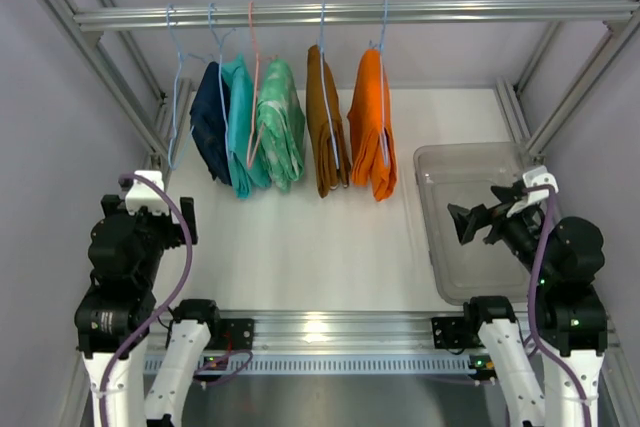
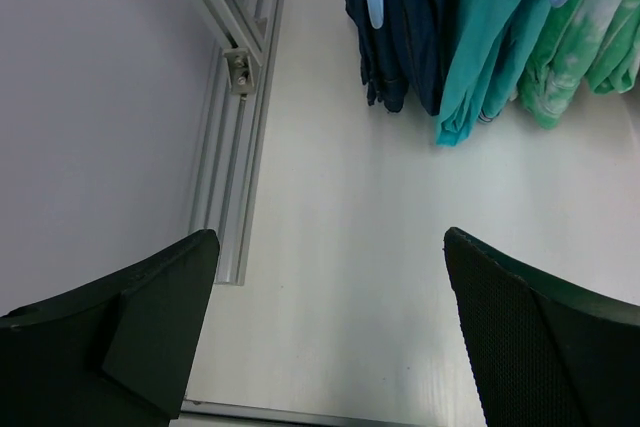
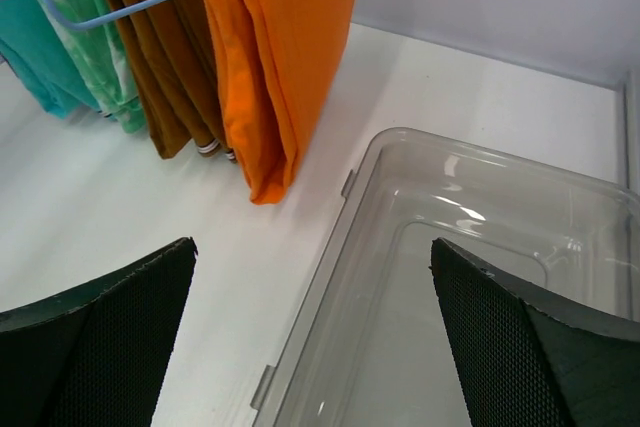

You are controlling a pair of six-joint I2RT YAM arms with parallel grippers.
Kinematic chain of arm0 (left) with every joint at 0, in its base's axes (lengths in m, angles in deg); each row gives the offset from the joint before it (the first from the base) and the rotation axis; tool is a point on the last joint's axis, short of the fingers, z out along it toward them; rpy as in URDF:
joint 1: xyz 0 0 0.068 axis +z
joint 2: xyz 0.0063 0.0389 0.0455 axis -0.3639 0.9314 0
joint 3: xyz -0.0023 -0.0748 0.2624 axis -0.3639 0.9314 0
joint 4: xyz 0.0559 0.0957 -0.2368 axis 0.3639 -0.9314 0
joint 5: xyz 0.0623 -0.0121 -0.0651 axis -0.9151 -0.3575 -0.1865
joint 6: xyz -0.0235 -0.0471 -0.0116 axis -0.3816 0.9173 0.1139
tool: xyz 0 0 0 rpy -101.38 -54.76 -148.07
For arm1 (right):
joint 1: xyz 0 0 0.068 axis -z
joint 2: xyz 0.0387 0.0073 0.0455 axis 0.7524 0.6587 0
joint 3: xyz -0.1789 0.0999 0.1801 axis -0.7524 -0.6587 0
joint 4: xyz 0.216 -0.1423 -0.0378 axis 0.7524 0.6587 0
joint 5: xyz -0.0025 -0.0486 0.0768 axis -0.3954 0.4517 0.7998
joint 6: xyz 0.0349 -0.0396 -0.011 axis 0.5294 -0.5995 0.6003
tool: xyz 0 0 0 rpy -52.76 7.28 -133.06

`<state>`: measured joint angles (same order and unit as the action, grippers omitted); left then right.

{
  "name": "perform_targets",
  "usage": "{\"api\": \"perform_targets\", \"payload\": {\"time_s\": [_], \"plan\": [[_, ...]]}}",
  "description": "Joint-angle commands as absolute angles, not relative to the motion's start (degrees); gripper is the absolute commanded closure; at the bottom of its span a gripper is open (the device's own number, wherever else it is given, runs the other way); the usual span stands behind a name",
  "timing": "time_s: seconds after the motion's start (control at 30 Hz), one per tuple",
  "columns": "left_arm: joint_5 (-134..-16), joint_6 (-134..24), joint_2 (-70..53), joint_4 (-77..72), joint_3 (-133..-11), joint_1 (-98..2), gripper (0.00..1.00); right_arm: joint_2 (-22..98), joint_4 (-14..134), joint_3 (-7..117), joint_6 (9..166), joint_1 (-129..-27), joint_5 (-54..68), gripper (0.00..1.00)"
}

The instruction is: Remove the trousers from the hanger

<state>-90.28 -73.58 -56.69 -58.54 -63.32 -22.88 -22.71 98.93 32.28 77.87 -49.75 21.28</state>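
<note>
The bright orange trousers (image 1: 369, 122) hang folded over a light-blue wire hanger (image 1: 383, 42) at the right end of the row on the overhead rail. They also show in the right wrist view (image 3: 285, 47), where a light-blue wire (image 3: 120, 13) runs into their fold. My right gripper (image 3: 312, 247) is open and empty, low and right of the trousers, over the left rim of a clear bin; in the top view it (image 1: 466, 221) points left. My left gripper (image 2: 330, 247) is open and empty over the table's left side, far from the trousers.
The rail (image 1: 350, 15) also holds a bare blue hanger (image 1: 175, 97), a navy garment (image 1: 208, 122), a teal one (image 1: 238, 132), a green tie-dye one (image 1: 282, 125) with a pink hanger (image 1: 254, 77), and a brown-ochre one (image 1: 322, 127). The clear bin (image 1: 440, 159) sits right. Frame posts flank both sides.
</note>
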Motion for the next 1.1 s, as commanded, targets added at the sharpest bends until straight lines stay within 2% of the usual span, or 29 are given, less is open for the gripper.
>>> {"api": "perform_targets", "payload": {"time_s": [0.0, 0.17, 0.33, 0.5, 0.7, 1.07], "plan": [[-93.4, -75.4, -55.1, -57.0, -64.5, -22.6, 0.01, -19.6, 98.9, 34.7, 80.3, -49.3, 24.4, 0.0], [-98.3, -74.1, -52.1, -58.1, -66.3, -22.6, 0.01, -14.3, 95.9, 39.0, 86.4, -49.2, 32.4, 0.0], [-106.7, -70.3, -50.4, -58.0, -68.5, -22.6, 0.01, -1.4, 89.9, 45.8, 99.9, -49.3, 44.8, 0.0], [-100.5, -70.3, -50.7, -59.8, -70.6, -22.6, 0.01, 9.9, 69.1, 48.5, 118.0, -49.3, 52.3, 0.01], [-99.7, -68.4, -47.9, -59.5, -72.3, -22.6, 0.01, 20.5, 50.1, 50.7, 132.5, -51.8, 54.2, 0.01], [-83.7, -68.3, -38.5, -67.3, -87.3, -22.6, 0.01, 33.1, 35.2, 54.0, 136.2, -62.1, 51.3, 0.24]]}}
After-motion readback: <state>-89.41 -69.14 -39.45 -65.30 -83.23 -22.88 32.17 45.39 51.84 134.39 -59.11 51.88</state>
